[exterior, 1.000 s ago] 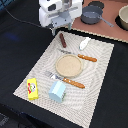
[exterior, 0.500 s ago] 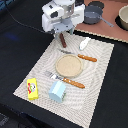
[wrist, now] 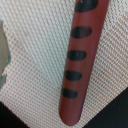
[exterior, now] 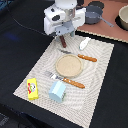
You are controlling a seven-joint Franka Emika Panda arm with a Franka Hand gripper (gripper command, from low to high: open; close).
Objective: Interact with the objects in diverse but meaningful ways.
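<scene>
My white gripper (exterior: 63, 35) hangs over the far corner of the woven placemat (exterior: 102, 75), right above the dark reddish-brown stick (exterior: 62, 42). The wrist view shows that stick (wrist: 75, 65) very close, with black oval marks, against the mat's weave; no fingers show there, so the grip is unclear. A white scoop-like piece (exterior: 85, 43) lies just to the exterior view's right of the stick. The yellow pack (exterior: 32, 88) and the light blue-and-white box (exterior: 57, 91) sit at the mat's near edge.
A round tan plate (exterior: 68, 65) sits mid-mat, with a wooden-handled knife (exterior: 82, 57) behind it and a fork (exterior: 67, 80) in front. A dark pot (exterior: 95, 15) and a bowl (exterior: 122, 17) stand on a reddish board at the back.
The gripper has shifted slightly down and toward the exterior view's right, staying over the stick. Everything else on the mat is where it was.
</scene>
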